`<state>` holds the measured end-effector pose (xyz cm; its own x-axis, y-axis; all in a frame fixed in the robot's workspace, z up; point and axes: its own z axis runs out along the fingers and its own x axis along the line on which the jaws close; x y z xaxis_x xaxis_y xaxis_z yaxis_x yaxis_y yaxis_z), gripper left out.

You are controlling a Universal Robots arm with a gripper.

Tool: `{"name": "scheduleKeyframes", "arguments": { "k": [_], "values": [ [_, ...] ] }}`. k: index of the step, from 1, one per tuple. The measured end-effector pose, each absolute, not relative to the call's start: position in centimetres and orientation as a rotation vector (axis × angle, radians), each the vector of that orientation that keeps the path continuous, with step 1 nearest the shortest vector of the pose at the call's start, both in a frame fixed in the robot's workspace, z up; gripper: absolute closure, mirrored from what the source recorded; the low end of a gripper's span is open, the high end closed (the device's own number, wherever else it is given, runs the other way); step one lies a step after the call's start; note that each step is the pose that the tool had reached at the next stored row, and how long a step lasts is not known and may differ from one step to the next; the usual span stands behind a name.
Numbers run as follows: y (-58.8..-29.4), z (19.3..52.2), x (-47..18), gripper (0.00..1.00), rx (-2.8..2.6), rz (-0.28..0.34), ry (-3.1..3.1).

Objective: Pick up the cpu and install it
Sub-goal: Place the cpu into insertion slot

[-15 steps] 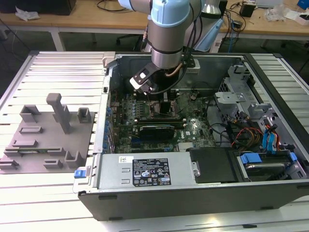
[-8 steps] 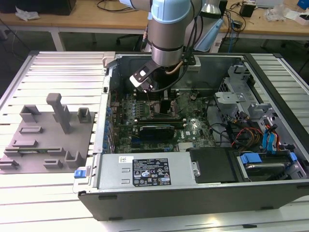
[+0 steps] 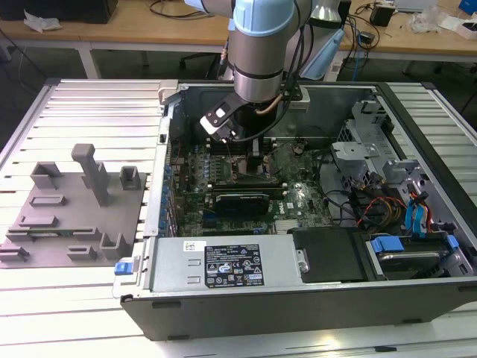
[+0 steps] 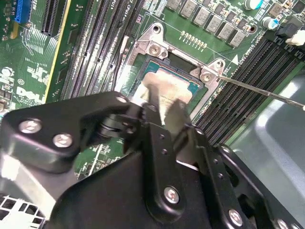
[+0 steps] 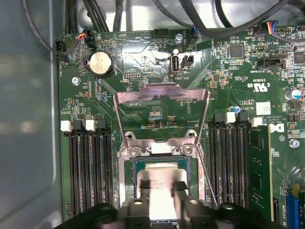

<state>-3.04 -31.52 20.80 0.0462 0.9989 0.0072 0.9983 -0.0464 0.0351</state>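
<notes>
Exterior view's left: grey holder block [image 3: 71, 209] with pegs and slots, sitting on the slatted table [image 3: 97, 97], well apart from the work.

Centre: open computer case [image 3: 298, 313] lying flat. The arm [image 3: 257, 52] comes straight down into it, over the far part of the motherboard [image 3: 298, 198]. The power supply box [image 3: 231, 265] runs along the near wall of the case.

In both wrist views the gripper [image 4: 166, 98] [image 5: 162, 188] is directly over the socket. The cpu [image 4: 167, 81] [image 5: 164, 172] lies flat inside the socket frame [image 5: 127, 157], with its green edge showing all round inside the rim.

Jaws: parted by a narrow gap, with the silver top of the cpu visible between the fingers [image 4: 155, 98]. The silver top also shows past their outer sides. Nothing is clamped between them. Can't tell whether the tips touch the cpu or sit just above it.

The socket's hold-down plate [image 5: 162, 93] is flipped up and open, hinged at the frame. The thin lever rod [image 4: 262, 90] sticks out to the side, unlatched. Memory slots [image 5: 88, 167] flank the socket on both sides. A coin battery [image 5: 101, 63] sits past the plate, near the board edge.

Exterior view's right: drive bays [image 3: 417, 257] with blue tabs [image 3: 387, 244] and a bundle of coloured cables [image 3: 380, 209], well apart from the gripper.
</notes>
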Motion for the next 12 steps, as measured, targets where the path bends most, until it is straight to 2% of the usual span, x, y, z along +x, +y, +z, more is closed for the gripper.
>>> {"name": "scheduleKeyframes", "arguments": {
  "k": [1, 5, 12],
  "values": [
    [-31.52, 20.8, -3.04, 0.65, 2.257, 0.046, 2.155],
    [-31.52, 20.82, -3.04, 0.89, 2.257, 0.046, 2.155],
    [-31.52, 20.6, -3.04, 0.89, 2.257, 0.046, 2.155]
  ]
}}
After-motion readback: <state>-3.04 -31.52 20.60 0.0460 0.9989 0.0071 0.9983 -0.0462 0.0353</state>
